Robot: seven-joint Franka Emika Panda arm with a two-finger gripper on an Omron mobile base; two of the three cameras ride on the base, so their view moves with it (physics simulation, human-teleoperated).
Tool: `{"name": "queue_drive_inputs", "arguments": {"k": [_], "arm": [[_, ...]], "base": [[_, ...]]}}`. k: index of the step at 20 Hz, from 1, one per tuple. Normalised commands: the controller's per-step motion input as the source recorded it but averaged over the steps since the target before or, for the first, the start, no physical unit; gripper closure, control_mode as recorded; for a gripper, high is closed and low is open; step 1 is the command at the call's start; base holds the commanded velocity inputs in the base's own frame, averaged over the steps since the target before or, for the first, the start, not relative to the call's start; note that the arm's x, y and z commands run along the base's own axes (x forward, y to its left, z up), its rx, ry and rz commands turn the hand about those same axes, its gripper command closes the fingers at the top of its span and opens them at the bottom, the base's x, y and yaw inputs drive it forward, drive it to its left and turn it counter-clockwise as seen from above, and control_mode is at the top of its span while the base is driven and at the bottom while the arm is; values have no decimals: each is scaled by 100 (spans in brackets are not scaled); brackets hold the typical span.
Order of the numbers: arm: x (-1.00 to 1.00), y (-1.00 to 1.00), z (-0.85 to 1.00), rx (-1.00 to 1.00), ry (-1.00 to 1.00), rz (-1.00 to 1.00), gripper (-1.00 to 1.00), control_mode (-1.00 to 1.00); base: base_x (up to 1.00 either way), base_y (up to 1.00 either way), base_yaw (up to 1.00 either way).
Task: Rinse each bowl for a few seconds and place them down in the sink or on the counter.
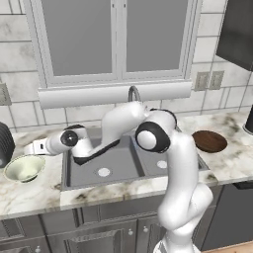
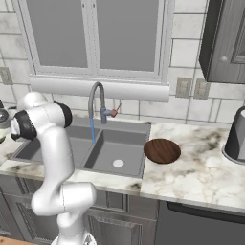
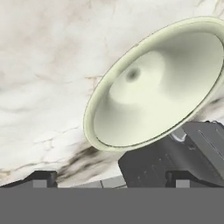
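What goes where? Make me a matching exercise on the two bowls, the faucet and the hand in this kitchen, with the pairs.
Things:
1. cream-green bowl
2. reddish-brown bowl
3. faucet
4. hand

States:
A. running water into the sink
B. open, above the cream-green bowl
C. on the counter left of the sink
D. on the counter right of the sink

Pairs: 1-C, 2-D, 3-A, 4-B

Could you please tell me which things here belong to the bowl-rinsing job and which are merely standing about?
Belong to the job:
cream-green bowl
reddish-brown bowl
sink
faucet
counter
gripper, open

Standing about:
black ribbed object
dark appliance
window
wall outlets
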Motion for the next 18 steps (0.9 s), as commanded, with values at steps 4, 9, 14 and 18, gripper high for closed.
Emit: {"name": "queue_drive_inputs", "arguments": {"k": [4, 9, 14, 18], "arm": [[-25, -23, 49, 0, -6, 0, -100, -100], [-38, -28, 60, 0, -4, 0, -100, -100], [-46, -31, 68, 0, -4, 0, -100, -100], [-51, -32, 72, 0, -2, 0, -100, -100]], "base": [[0, 0, 0], [0, 0, 0], [0, 0, 0], [0, 0, 0]]}}
